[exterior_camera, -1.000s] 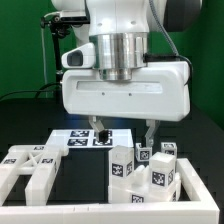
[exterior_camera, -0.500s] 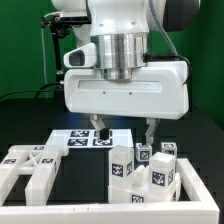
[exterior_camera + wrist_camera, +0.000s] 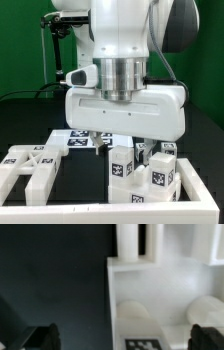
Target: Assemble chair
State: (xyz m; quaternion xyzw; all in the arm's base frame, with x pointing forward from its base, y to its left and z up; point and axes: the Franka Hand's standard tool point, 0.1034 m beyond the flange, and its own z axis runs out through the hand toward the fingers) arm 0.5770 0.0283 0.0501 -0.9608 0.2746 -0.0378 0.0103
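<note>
Presently the gripper (image 3: 118,142) stood with jaws wide apart, holding nothing, low over the tagged chair bars (image 3: 140,168) at lower right of the exterior frame; the X-braced panel (image 3: 28,165) lay at lower left

Bright, even light falls from above and in front in the exterior view, so the white arm (image 3: 125,40) shows a soft sheen without harsh glare. The black table (image 3: 25,125) swallows the light and the chair parts (image 3: 140,168) throw only faint shadows between themselves; the picture is coarse and slightly soft. The wrist view is plainly out of focus: the white chair parts (image 3: 165,286) wash into pale, edgeless shapes with grey shading, and the table (image 3: 50,280) is a dim, nearly featureless dark field.
</note>
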